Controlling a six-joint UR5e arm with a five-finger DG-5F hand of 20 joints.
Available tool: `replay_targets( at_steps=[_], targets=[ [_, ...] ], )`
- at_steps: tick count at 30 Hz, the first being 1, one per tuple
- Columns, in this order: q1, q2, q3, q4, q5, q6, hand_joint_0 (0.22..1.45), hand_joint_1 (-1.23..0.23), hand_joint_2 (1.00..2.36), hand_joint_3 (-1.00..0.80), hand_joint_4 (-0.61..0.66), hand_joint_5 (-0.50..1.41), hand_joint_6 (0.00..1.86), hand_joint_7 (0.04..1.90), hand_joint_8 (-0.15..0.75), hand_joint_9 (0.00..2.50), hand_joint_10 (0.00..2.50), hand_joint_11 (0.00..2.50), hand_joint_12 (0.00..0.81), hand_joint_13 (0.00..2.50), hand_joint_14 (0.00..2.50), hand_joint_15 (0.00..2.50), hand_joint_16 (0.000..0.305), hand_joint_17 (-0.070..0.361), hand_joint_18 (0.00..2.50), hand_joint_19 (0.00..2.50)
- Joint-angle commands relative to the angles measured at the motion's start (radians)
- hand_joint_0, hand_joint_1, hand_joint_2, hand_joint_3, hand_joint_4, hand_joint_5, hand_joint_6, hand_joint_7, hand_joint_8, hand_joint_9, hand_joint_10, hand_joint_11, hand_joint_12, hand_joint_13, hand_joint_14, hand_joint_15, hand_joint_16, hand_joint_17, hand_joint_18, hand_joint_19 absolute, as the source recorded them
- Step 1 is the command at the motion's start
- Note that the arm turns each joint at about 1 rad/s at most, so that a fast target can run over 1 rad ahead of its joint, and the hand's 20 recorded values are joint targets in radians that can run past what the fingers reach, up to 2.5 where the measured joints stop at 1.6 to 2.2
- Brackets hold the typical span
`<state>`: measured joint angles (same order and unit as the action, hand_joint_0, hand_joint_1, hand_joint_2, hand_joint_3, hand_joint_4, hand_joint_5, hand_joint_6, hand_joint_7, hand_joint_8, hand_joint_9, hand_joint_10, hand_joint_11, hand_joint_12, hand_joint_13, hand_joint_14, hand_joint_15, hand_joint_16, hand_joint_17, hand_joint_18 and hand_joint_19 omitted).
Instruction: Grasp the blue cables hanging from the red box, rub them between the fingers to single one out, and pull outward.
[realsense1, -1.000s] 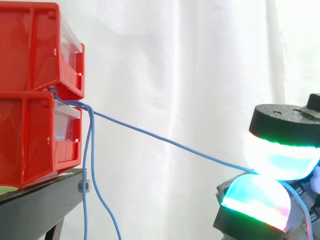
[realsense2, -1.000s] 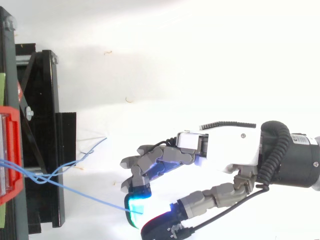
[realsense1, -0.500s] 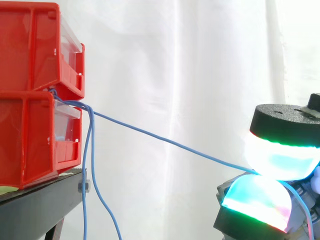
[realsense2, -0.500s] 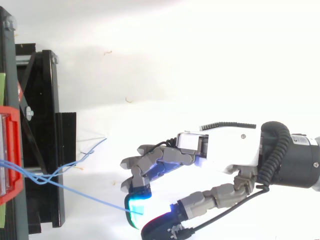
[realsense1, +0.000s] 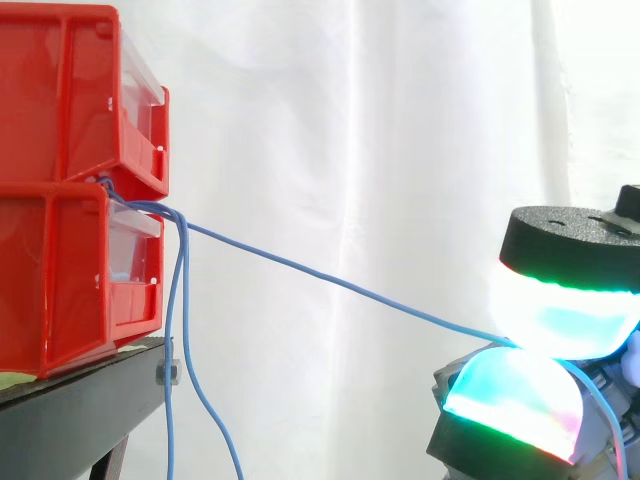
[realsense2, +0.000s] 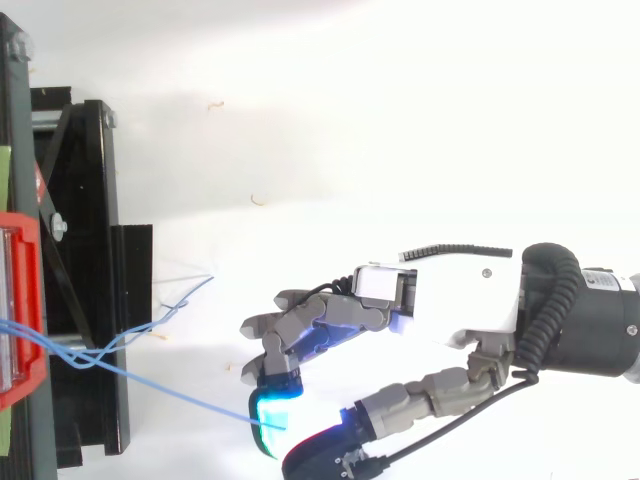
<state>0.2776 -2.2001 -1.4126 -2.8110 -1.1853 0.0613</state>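
Two stacked red boxes (realsense1: 70, 190) sit on a black stand (realsense1: 80, 410) at the left. Blue cables (realsense1: 180, 330) come out between them; most hang down beside the stand. One blue cable (realsense1: 340, 285) runs taut and slanting down to the right, away from the others. My hand (realsense2: 440, 300) is shut on that single cable, pinching it between a glowing cyan fingertip pad (realsense1: 565, 315) above and the thumb pad (realsense1: 515, 395) below. In the top view the stretched cable (realsense2: 170, 390) runs from the red box (realsense2: 22, 310) to the pinch at the lower middle.
A white curtain (realsense1: 380, 150) hangs behind the work. The black stand's frame (realsense2: 85, 280) lies along the left edge of the top view, with loose cable ends (realsense2: 180, 300) trailing over the white floor beside it.
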Motion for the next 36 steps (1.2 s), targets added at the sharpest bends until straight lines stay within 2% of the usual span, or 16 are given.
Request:
replay_targets(
  at_steps=[1, 36],
  targets=[
    [0.000, 0.000, 0.000, -0.001, 0.000, 0.000, 0.66, -0.70, 1.04, -0.15, 0.05, -0.21, 0.88, 1.16, 0.364, 0.51, 0.00, 0.06, 0.406, 0.23, 0.00, 0.00, 0.050, 0.113, 0.00, 0.01],
    [0.000, 0.000, 0.000, -0.001, 0.000, 0.000, 0.66, -0.69, 1.04, -0.15, 0.04, -0.21, 0.89, 1.15, 0.362, 0.50, 0.00, 0.06, 0.413, 0.23, 0.00, 0.00, 0.053, 0.118, 0.00, 0.04]
  ],
)
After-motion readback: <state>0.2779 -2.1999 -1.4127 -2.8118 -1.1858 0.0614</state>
